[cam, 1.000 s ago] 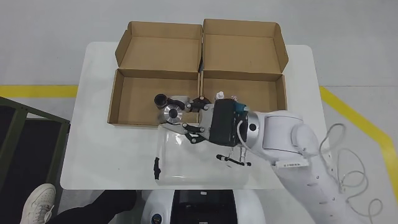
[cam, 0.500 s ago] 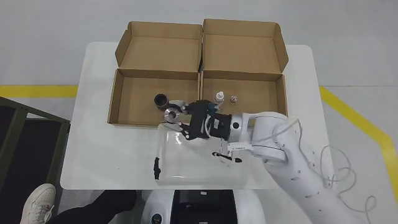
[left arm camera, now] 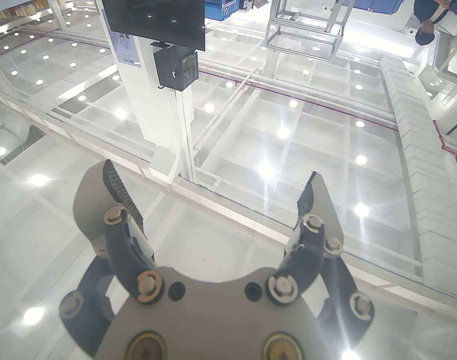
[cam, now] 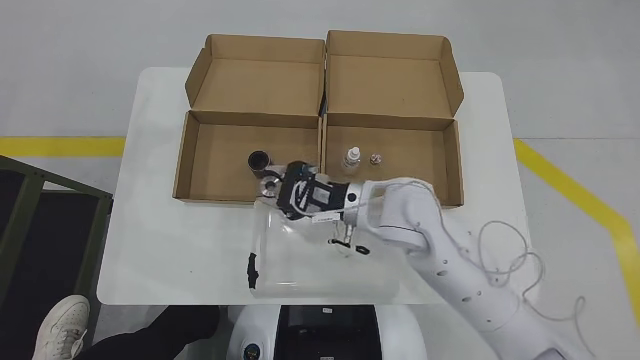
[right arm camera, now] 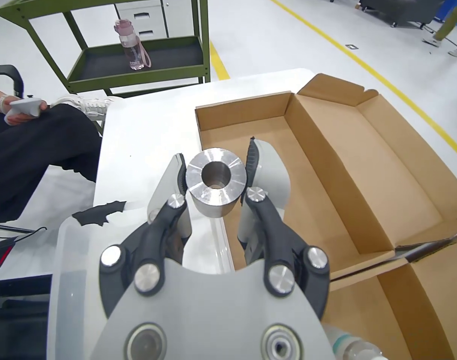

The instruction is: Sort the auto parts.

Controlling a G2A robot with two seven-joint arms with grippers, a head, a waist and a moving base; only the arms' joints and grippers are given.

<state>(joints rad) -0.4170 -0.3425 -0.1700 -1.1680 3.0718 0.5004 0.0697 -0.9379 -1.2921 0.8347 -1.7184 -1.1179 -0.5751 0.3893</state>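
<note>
My right gripper (right arm camera: 215,174) is shut on a silver metal cylinder (right arm camera: 215,185) with a round bore, one finger on each side. In the top view the right gripper (cam: 276,190) and the cylinder (cam: 270,188) are at the front wall of the left cardboard box (cam: 200,165), by the clear bin's far corner. A dark ring-shaped part (cam: 259,160) lies inside that box. The right cardboard box (cam: 440,165) holds a small white bottle (cam: 351,157) and a small round part (cam: 376,158). My left gripper (left arm camera: 209,185) is open, holds nothing and points at the ceiling.
A clear plastic bin (cam: 275,260) stands at the table's front. A black scrap (cam: 251,270) lies by its left side. Both boxes have raised lids at the back. A green cart (right arm camera: 112,20) stands off the table's left.
The right gripper has moved left from over the clear bin to the left box's front wall. It is still shut on the silver cylinder.
</note>
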